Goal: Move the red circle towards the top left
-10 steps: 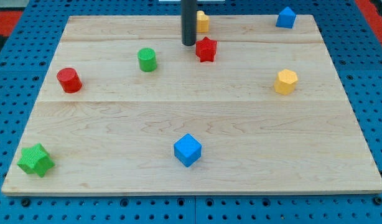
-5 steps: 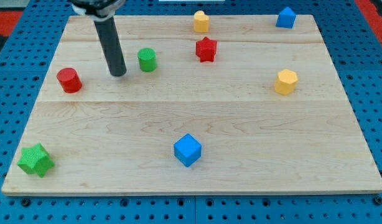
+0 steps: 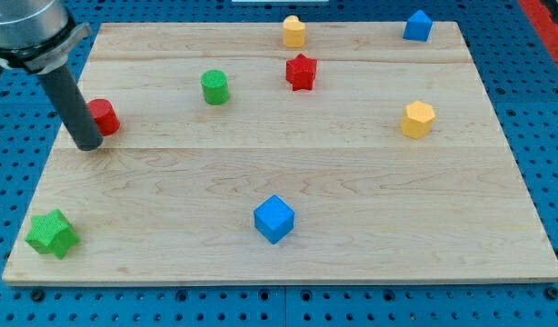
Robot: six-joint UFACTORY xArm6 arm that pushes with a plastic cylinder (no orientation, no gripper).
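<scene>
The red circle lies on the wooden board near its left edge, partly hidden behind my rod. My tip rests on the board just to the lower left of the red circle, touching it or nearly so. A green circle lies to the right of the red circle, further up the board.
A red star and a yellow block lie at the top middle. A blue block is at the top right, a yellow hexagon at the right, a blue cube at the bottom middle, a green star at the bottom left.
My rod has swept from beside the red star, past the green circle, down and left to the lower left side of the red circle. No block has visibly moved.
</scene>
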